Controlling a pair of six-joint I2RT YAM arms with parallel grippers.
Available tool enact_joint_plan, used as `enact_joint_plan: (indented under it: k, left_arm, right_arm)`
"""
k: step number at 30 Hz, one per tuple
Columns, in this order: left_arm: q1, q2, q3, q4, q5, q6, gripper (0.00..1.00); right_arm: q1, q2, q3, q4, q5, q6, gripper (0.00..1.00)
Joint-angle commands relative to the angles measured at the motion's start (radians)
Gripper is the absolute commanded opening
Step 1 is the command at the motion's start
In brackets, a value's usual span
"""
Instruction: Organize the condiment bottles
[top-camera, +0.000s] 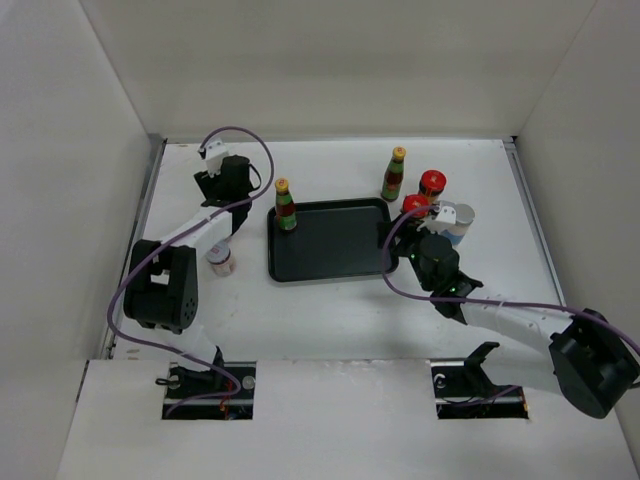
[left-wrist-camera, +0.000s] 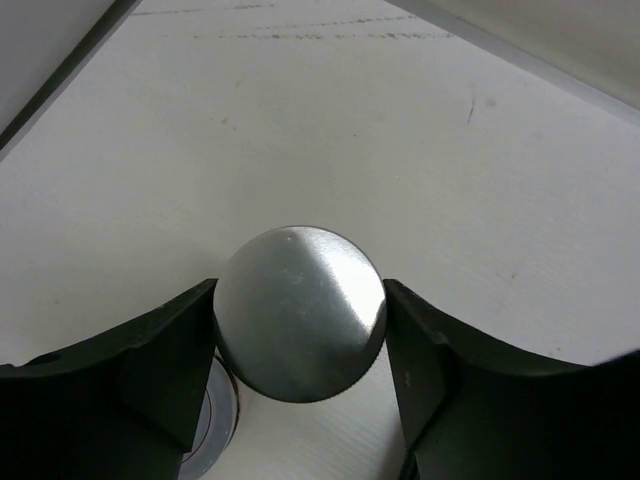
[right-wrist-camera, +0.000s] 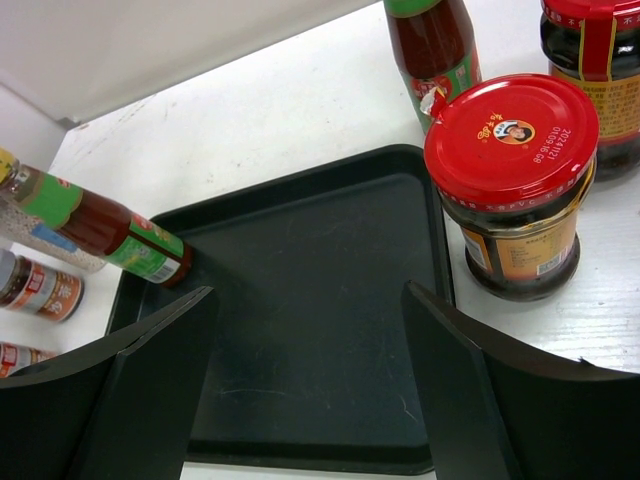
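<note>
Two slim yellow-capped sauce bottles (top-camera: 285, 205) are present. One stands in the far left corner of the black tray (top-camera: 330, 268); the other stands on the table (top-camera: 330, 320) beyond the tray's far right corner. Two red-lidded jars (top-camera: 432, 185) stand off the tray, just past its right edge. One grey-capped cylinder (top-camera: 461, 222) stands to their right, partly covered by my right wrist.

One silver-lidded jar (left-wrist-camera: 300, 320) sits left of the tray, between the fingers of my left gripper (left-wrist-camera: 300, 290). Those jaws press against both sides of it. One more short jar (left-wrist-camera: 212, 425) stands just beside it, mostly hidden under a finger.

My right gripper (right-wrist-camera: 308, 300) hovers at the tray's right edge, jaws wide apart, nothing between them.

Surface: one white table, closed in by white walls (top-camera: 330, 60) on three sides.

In the right wrist view, the containers at the left edge are cut off, so I cannot fix their number.
</note>
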Motion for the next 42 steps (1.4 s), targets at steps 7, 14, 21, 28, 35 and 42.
enact_joint_plan:
  k: [7, 14, 21, 28, 35, 42]
  left_arm:
    - [0.003, -0.126, -0.033, 0.107, -0.004, -0.02, 0.41]
    - [-0.068, -0.427, -0.156, 0.297, -0.075, 0.037, 0.41]
    - [-0.218, -0.627, -0.232, 0.319, -0.214, 0.129, 0.42]
    - [-0.394, -0.728, -0.182, 0.374, -0.153, 0.181, 0.42]
    - [-0.583, -0.541, -0.059, 0.371, -0.047, 0.221, 0.44]
    - [-0.602, -0.313, -0.054, 0.38, -0.04, 0.198, 0.44]
  right_arm:
    - [0.005, -0.017, 0.033, 0.054, -0.01, -0.005, 0.81]
    - [0.003, 0.0, 0.036, 0.056, -0.01, -0.002, 0.81]
    - [-0.001, 0.0, 0.034, 0.051, -0.012, 0.001, 0.81]
    - [0.005, 0.006, 0.043, 0.048, -0.006, -0.009, 0.81]
    - [-0.02, -0.071, 0.0, 0.059, 0.016, 0.001, 0.8]
    - [-0.037, -0.083, -0.01, 0.06, 0.031, 0.009, 0.8]
